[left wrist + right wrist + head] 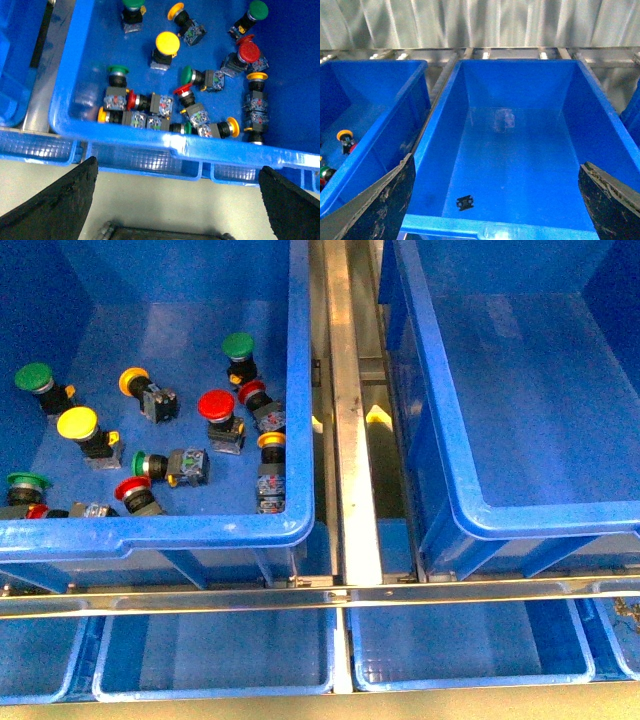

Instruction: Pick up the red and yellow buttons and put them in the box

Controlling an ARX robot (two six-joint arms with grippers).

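Observation:
Red (216,406) and yellow (77,423) buttons lie among several switches on the floor of the left blue bin (150,532). The left wrist view shows them from above: a yellow cap (167,43), a red cap (248,51), and others lying on their sides. My left gripper (177,167) is open and empty, above this bin's near rim. The box (470,510) is the large blue bin on the right. My right gripper (496,164) is open and empty above the box (520,80), which holds only a small black piece (465,202). Neither gripper shows in the front view.
Green-capped switches (33,376) (238,345) lie mixed in with the red and yellow ones. A metal rail (350,440) runs between the two bins. Shallow blue trays (215,655) (465,645) sit below the front rail.

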